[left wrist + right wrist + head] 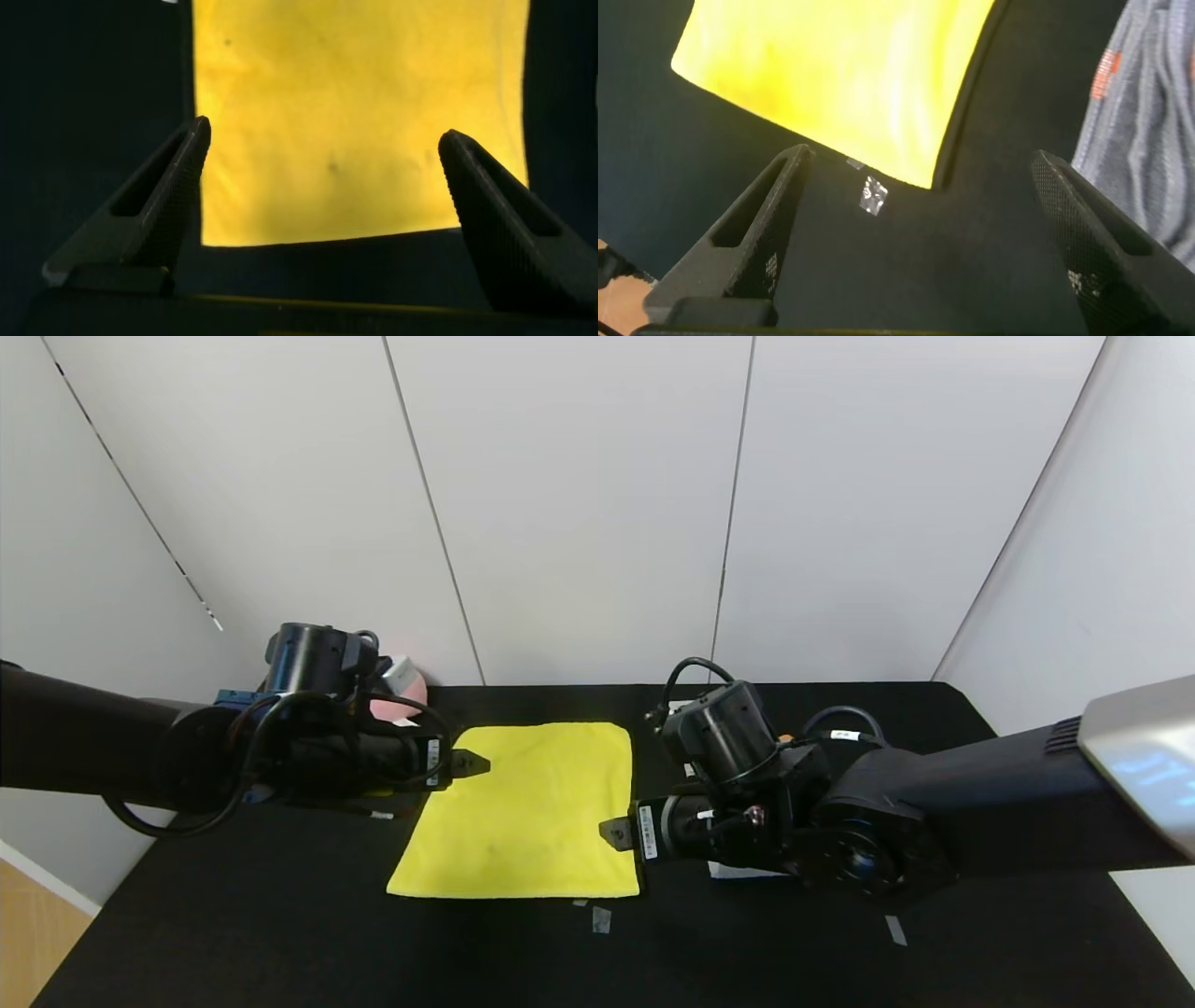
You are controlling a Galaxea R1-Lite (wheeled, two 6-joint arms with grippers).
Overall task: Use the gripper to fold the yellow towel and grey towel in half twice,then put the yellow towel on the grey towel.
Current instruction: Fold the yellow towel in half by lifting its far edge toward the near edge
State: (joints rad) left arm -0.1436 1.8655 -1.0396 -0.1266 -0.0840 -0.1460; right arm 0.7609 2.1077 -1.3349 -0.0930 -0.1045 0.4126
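Observation:
The yellow towel (pixel 532 812) lies flat and spread out on the black table (pixel 280 915). My left gripper (pixel 476 765) is open and empty, just above the towel's left edge near its far corner. In the left wrist view the towel (pixel 355 112) lies beyond the open gripper (pixel 322 135). My right gripper (pixel 611 833) is open and empty at the towel's right edge near its front corner. The right wrist view shows that corner (pixel 840 65) ahead of the open gripper (pixel 920 159). The grey towel (pixel 1148 121) with an orange stripe lies bunched to the right, mostly hidden behind my right arm in the head view.
A pink and white object (pixel 403 693) sits at the back left behind my left arm. Small tape marks (pixel 601 919) lie on the table in front of the towel, and another (pixel 894 930) lies to the right. White walls enclose the table.

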